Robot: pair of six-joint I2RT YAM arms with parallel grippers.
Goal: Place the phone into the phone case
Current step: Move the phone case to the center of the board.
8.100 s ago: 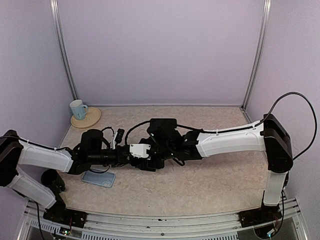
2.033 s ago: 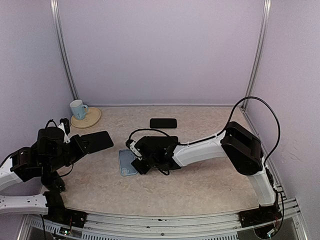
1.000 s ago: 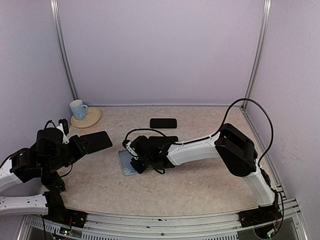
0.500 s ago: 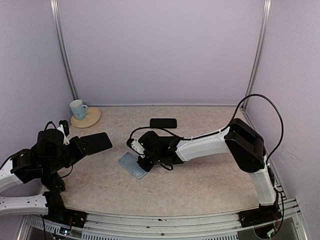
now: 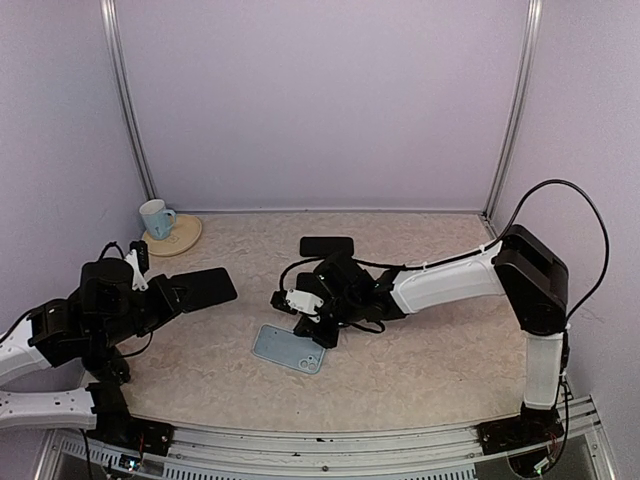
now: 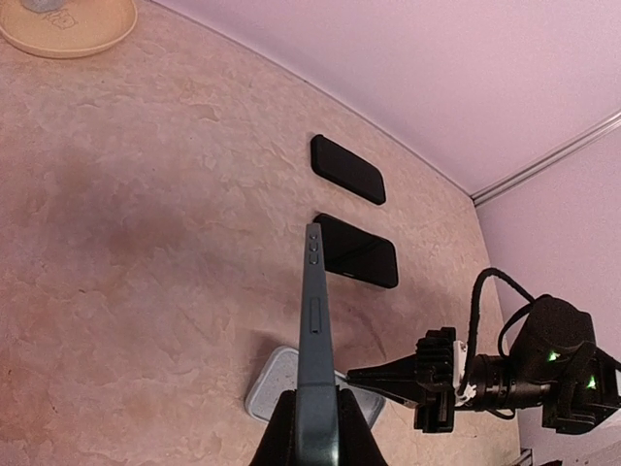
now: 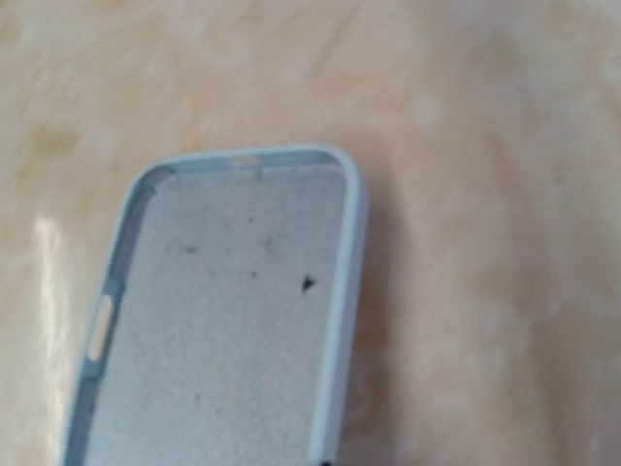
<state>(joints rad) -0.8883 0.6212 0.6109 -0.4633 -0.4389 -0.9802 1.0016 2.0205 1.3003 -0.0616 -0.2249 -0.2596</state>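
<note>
- Phone (image 6: 315, 320): near left, off the table (image 5: 420, 360), clamped by its near end in the left gripper (image 6: 313, 442), screen facing up in the top view and seen edge-on by the wrist camera
- Risk here: most of the slab juts out past the fingers, so pressing it into a tight case could make it pivot or slip in that short hold
- Its look: a slim dark slab with a blue-grey side rail and small buttons along that rail
- Phone case (image 5: 289, 348): near the middle, to the right of the phone, flat on the table with its open side up; pale blue rim, grey speckled lining, slots cut in the long wall
- Risk here: it lies loose on a smooth top and may slide or tip when the phone bears on one edge
- Right gripper (image 6: 357, 374): fingers pressed together, tip at the case's right end; I cannot tell whether it pinches the rim or only rests there, and left there it could block the phone's way in
- Farther off: two black phones (image 6: 356, 250) (image 6: 347, 168) lie flat beyond the case, easily confused with the held one
- Far left: a mug (image 5: 154, 216) on a coaster (image 5: 180, 238), well apart
</note>
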